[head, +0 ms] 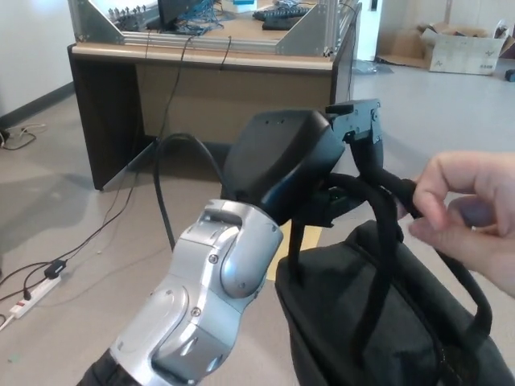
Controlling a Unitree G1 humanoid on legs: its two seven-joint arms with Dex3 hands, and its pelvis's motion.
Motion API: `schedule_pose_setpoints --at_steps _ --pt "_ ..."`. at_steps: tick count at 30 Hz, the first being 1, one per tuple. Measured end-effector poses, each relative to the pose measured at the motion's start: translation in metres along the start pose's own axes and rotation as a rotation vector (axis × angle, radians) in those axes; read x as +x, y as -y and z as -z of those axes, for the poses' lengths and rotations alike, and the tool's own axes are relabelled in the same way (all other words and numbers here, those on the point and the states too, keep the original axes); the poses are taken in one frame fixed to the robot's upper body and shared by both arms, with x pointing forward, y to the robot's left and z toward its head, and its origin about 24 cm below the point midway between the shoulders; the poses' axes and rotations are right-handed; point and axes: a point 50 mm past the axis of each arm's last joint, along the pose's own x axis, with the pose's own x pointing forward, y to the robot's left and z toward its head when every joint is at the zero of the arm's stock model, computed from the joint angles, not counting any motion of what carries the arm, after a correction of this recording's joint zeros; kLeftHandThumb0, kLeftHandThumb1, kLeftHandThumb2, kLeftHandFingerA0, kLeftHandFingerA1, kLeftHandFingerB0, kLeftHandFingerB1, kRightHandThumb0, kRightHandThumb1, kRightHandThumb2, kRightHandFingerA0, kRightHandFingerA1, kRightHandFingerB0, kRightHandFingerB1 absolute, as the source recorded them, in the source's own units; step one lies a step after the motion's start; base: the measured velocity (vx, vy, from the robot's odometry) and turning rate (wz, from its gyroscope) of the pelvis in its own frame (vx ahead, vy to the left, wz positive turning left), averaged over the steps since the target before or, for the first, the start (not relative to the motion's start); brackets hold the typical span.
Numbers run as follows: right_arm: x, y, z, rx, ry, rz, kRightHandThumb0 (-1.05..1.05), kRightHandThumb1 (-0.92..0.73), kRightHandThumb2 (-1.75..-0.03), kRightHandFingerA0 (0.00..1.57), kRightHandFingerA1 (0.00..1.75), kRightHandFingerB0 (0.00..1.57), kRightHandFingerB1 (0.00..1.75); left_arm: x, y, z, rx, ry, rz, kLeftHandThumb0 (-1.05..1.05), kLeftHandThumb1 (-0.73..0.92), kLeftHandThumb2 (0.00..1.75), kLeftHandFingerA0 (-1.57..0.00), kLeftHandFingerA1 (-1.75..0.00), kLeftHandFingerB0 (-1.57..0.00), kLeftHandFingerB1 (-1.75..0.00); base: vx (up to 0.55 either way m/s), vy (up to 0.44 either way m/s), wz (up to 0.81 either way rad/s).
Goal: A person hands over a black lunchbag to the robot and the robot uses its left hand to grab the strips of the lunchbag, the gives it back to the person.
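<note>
The black lunchbag [362,322] hangs at the lower right of the head view. Its straps [376,209] rise to my left hand [314,165], which reaches in from the lower left on a silver forearm. The straps loop around my left hand, under its bent fingers [358,121], and it is shut on them. At the right edge, a person's hand [463,217] pinches the same straps just beside my hand. My right hand does not show.
A wooden desk [201,60] with a metal frame on top stands at the back. A cardboard box [463,48] lies at the far right. Cables and a power strip [32,293] lie on the floor at the left.
</note>
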Motion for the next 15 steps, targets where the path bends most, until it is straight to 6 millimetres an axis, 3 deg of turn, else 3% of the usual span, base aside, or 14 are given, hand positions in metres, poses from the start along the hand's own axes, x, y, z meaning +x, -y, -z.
schedule_pose_setpoints --at_steps 1,2,3,4,5,7,8,10,11,13,15 --pt "-0.0001 -0.0002 0.0001 0.0 0.0 -0.001 -0.55 -0.57 -0.94 0.48 0.59 0.37 0.52 0.0001 0.0006 0.0004 0.0 0.0 -0.004 -0.17 0.6 0.57 -0.83 -1.75 -0.83 -0.99 0.0 0.0 0.0" --pt "-0.0004 -0.0004 0.0004 0.0 -0.001 -0.002 -0.57 -0.58 -0.94 0.52 0.6 0.39 0.53 0.0003 0.0019 0.0012 -0.001 0.003 -0.012 -0.15 0.6 0.57 -0.82 -1.75 -0.69 -1.34 0.0 0.0 0.0" --pt "-0.0006 -0.0007 0.0006 0.0 -0.002 -0.003 -0.57 -0.58 -0.94 0.52 0.6 0.39 0.53 0.0005 0.0034 0.0022 -0.002 0.007 -0.023 -0.15 0.6 0.57 -0.82 -1.75 -0.69 -1.34 0.0 0.0 0.0" --pt "-0.0006 -0.0008 0.0006 -0.001 -0.002 -0.004 -0.57 -0.58 -0.94 0.52 0.6 0.4 0.53 0.0006 0.0042 0.0027 -0.003 0.008 -0.029 -0.15 0.59 0.57 -0.81 -1.75 -0.6 -1.58 0.0 0.0 0.0" --pt "-0.0007 -0.001 0.0008 -0.001 -0.003 -0.005 -0.55 -0.7 -0.61 0.55 0.44 0.51 0.42 0.0007 0.0054 0.0034 -0.004 0.012 -0.038 -0.14 0.59 0.56 -0.81 -1.75 -0.55 -1.72 0.0 0.0 0.0" --pt "-0.0011 -0.0015 0.0013 -0.002 -0.005 -0.007 -0.55 -0.7 -0.61 0.56 0.45 0.51 0.43 0.0008 0.0072 0.0044 -0.008 0.017 -0.057 -0.14 0.6 0.54 -0.8 -1.75 -0.54 -1.75 0.0 0.0 0.0" --pt "-0.0016 -0.0018 0.0018 -0.002 -0.007 -0.008 -0.59 -0.58 -0.95 0.53 0.61 0.38 0.53 0.0009 0.0078 0.0043 -0.011 0.02 -0.066 -0.12 0.57 0.57 -0.79 -1.75 -0.65 -1.5 0.0 0.0 0.0" --pt "-0.0031 -0.0028 0.0034 -0.001 -0.012 -0.011 -0.59 -0.58 -0.95 0.52 0.6 0.39 0.53 0.0006 0.009 0.0027 -0.022 0.03 -0.088 -0.12 0.56 0.56 -0.79 -1.75 -0.64 -1.51 0.0 0.0 0.0" --pt "-0.0037 -0.0031 0.0041 -0.001 -0.015 -0.012 -0.58 -0.58 -0.95 0.51 0.59 0.38 0.52 0.0004 0.0095 0.0019 -0.027 0.04 -0.104 -0.15 0.57 0.55 -0.8 -1.75 -0.57 -1.65 0.0 0.0 0.0" --pt "-0.0039 -0.0032 0.0044 -0.001 -0.016 -0.013 -0.58 -0.58 -0.95 0.52 0.6 0.39 0.53 0.0002 0.0095 0.0011 -0.03 0.05 -0.124 -0.16 0.56 0.55 -0.81 -1.75 -0.63 -1.6 0.0 0.0 0.0" --pt "-0.0044 -0.0035 0.005 -0.001 -0.018 -0.014 -0.59 -0.58 -0.95 0.53 0.6 0.38 0.53 -0.0007 0.0098 -0.0002 -0.036 0.066 -0.152 -0.13 0.58 0.54 -0.81 -1.75 -0.56 -1.7 0.0 0.0 0.0"
